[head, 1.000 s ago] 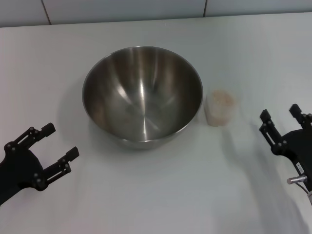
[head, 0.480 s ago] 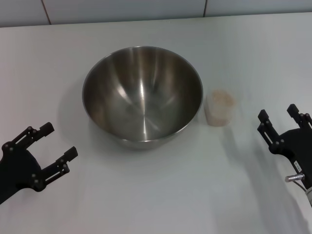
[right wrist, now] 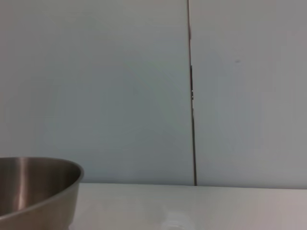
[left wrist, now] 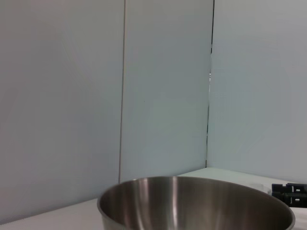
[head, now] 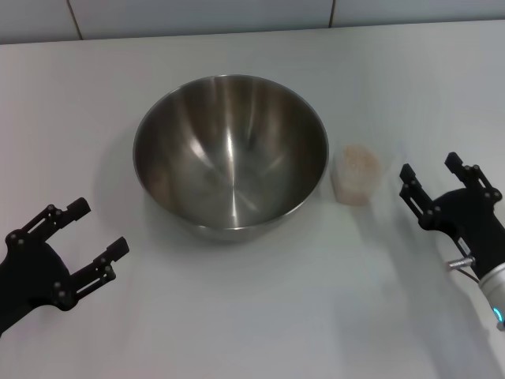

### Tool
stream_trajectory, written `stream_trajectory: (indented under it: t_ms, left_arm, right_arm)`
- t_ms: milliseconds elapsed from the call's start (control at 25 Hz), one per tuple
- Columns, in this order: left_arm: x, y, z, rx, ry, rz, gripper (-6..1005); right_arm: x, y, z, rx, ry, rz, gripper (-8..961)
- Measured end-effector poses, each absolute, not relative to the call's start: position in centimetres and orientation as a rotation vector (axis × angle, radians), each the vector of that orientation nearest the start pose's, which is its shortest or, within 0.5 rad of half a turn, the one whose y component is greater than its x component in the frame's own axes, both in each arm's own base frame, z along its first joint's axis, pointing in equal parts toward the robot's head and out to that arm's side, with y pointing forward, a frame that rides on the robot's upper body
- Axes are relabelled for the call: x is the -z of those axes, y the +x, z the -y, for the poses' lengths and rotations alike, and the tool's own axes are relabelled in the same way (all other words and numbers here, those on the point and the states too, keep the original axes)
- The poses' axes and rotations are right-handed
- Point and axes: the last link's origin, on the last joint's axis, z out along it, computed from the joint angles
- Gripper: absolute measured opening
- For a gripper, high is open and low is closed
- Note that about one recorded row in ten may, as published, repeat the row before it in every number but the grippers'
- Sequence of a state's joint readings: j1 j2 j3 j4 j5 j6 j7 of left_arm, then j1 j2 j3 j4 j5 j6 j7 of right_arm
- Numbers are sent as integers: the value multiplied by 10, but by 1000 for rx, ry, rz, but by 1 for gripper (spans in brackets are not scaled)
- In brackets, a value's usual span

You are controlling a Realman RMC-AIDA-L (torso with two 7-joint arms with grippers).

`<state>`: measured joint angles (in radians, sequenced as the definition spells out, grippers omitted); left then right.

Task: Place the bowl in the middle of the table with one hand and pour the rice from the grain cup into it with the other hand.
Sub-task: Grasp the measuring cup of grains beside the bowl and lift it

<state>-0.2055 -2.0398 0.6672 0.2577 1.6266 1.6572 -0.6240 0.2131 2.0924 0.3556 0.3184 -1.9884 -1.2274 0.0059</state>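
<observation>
Bowl (head: 230,155) on white table (head: 260,316); panelled wall (head: 197,16) behind.

Count: one bowl (head: 230,154); one cup (head: 356,175) of rice (head: 358,159); two tools, left (head: 77,237), right (head: 435,178); one table (head: 260,308).

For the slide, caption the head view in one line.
Open right gripper nears the rice-filled grain cup beside the empty bowl on the table; open left gripper waits.
</observation>
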Motion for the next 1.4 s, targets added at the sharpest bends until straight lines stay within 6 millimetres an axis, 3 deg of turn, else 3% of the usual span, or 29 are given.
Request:
stream_trajectory:
  t_ms: [680,1400]
  left_arm:
    - [7,-339,-217,929,-2258,401,797]
    - [6,-337,-220,939,-2245,395,797]
  right_arm:
    - [70,330,-276,-604,-1759,-606,723]
    - [70,328,-280,-604,-1762,-599,679]
